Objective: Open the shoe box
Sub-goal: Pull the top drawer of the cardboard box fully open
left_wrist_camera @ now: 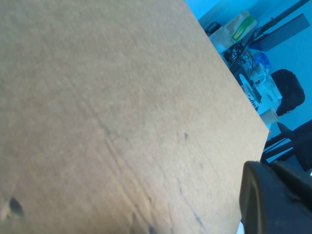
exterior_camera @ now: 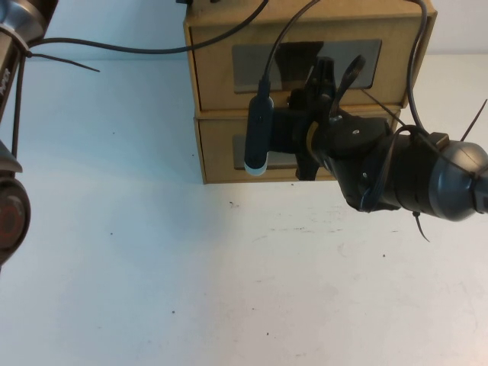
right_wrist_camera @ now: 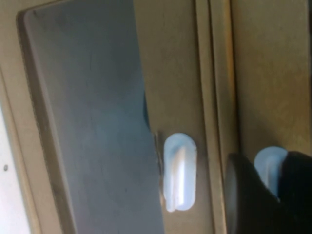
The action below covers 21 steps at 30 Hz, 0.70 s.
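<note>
Right gripper (exterior_camera: 336,76) meets the upper shoe box (exterior_camera: 217,65) at far centre, jaws part-open astride its white pull tab (right_wrist_camera: 269,163), placed to pinch and draw. Left gripper (left_wrist_camera: 275,202) hangs over the top of the shoe boxes; its state I cannot tell.

The right arm (exterior_camera: 412,171) reaches forward, its right gripper (exterior_camera: 335,80) far centre; the left gripper (left_wrist_camera: 273,200) sits at the top edge.

Bright, even light washes the table (exterior_camera: 152,290); wrist close-ups of the shoe box (right_wrist_camera: 170,73) are blurred.
</note>
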Tool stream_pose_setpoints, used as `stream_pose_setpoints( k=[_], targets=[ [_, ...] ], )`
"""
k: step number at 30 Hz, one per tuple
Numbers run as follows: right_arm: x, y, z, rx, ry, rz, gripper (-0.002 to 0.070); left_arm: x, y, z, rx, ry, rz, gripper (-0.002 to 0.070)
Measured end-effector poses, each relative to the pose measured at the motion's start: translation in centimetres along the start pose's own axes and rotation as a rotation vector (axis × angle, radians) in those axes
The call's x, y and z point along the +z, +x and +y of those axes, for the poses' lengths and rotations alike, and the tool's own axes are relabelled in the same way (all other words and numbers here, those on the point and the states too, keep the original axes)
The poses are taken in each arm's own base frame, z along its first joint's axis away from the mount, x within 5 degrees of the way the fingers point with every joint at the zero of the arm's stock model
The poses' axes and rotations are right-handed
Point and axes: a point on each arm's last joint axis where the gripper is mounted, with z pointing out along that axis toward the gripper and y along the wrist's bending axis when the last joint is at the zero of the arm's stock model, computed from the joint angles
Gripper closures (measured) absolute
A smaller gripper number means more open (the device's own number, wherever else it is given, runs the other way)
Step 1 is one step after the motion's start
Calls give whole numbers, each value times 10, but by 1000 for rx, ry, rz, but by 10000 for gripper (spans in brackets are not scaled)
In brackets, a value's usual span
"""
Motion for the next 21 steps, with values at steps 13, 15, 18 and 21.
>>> stream_pose_setpoints(
  k=[13, 15, 18, 21],
  targets=[
    [0, 1, -3, -51, 16, 17, 583, 4, 2, -2, 11, -11, 13, 679],
    [0, 1, -3, -68, 18, 20, 603, 4, 2, -3, 20, -22, 15, 679],
    [0, 2, -3, -78, 20, 24, 655, 7, 3, -4, 35, -41, 19, 679],
    [0, 2, -3, -76, 20, 27, 663, 7, 4, -3, 39, -55, 22, 679]
  ],
)
